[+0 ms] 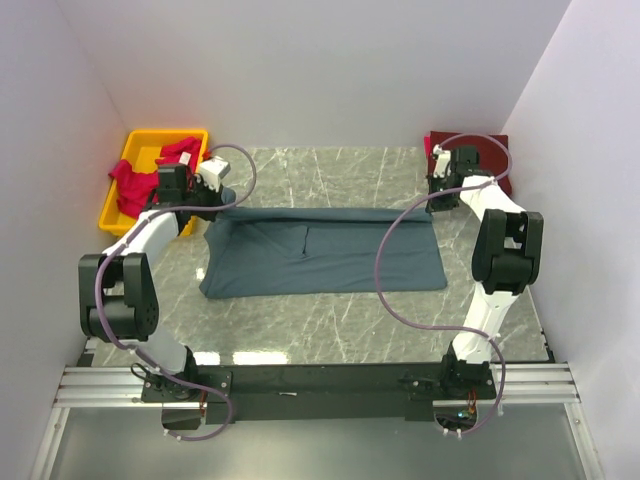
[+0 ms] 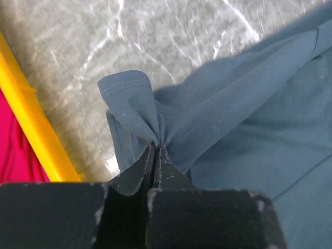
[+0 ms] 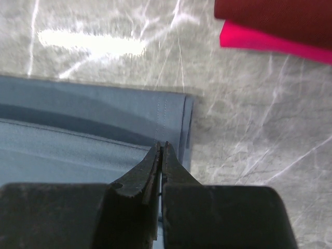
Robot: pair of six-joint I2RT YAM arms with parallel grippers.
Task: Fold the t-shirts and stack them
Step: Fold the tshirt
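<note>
Yellow bin (image 1: 165, 133), pinkish-red t-shirt (image 1: 130, 186) inside

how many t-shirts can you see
4: blue-grey shirt spread in the middle; maroon shirt folded far right, atop a pink-red shirt; red shirt heaped in the yellow bin, which may hide more.

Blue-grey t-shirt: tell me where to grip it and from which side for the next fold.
Grip the blue-grey t-shirt at its two far corners, coming from above. It lies flat and wide across the marble table, so a pinch per corner should keep that edge taut. The left gripper and right gripper are shut on those corners.
</note>
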